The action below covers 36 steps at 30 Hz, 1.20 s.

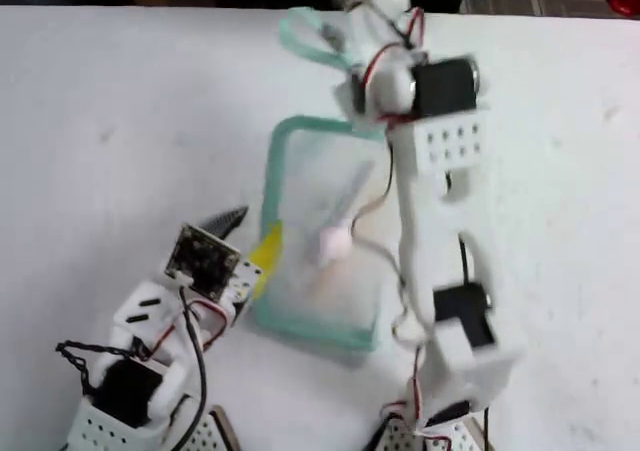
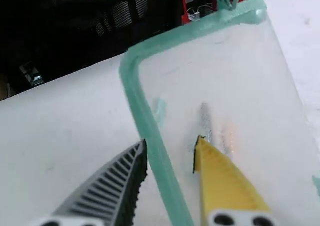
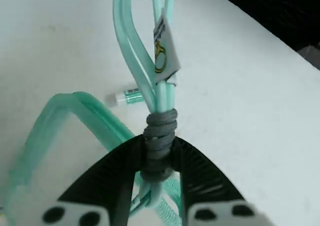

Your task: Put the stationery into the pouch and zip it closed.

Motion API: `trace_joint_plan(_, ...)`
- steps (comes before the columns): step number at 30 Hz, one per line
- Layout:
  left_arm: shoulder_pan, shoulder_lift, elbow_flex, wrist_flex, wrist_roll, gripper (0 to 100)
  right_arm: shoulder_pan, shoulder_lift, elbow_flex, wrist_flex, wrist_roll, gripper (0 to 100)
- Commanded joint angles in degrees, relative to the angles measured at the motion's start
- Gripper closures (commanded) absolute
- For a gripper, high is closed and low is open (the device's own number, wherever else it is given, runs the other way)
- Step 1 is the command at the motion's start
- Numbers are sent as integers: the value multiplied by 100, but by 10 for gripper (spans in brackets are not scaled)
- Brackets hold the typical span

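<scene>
The translucent, teal-edged pouch (image 1: 268, 186) lies flat on the white table (image 1: 120, 111), with a pink-tipped pen (image 1: 336, 239) showing through its wall. The left gripper (image 2: 170, 142) stands open astride one long edge of the pouch, grey finger outside it and yellow finger over it. At the pouch's far corner, the right gripper (image 3: 159, 148) is clamped on the grey cord wrap (image 3: 160, 128) binding its teal loop (image 3: 142, 45).

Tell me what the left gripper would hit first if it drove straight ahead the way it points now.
The left gripper is open astride the teal edge of the translucent plastic pouch, so that edge would likely meet it first, low between the fingers; depth is unclear.
</scene>
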Motion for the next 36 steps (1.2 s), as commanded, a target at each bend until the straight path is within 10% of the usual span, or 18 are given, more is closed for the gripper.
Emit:
trace_joint_plan(1, 453, -48, -88, -167, 62, 819, -549, -1323, 668, 101, -132, 982)
trace_joint_plan(20, -875, -48, -431, -624, 26, 820, -2325, -2633, 941, -207, -1073, 982)
trace_joint_plan(29, -2167, -57, -2699, 1873, 70, 820, -2448, -2589, 941, -558, -1609, 982)
trace_joint_plan(36, -1587, -57, -4035, 3218, 35, 812, -3336, -2589, 941, -963, -1837, 982)
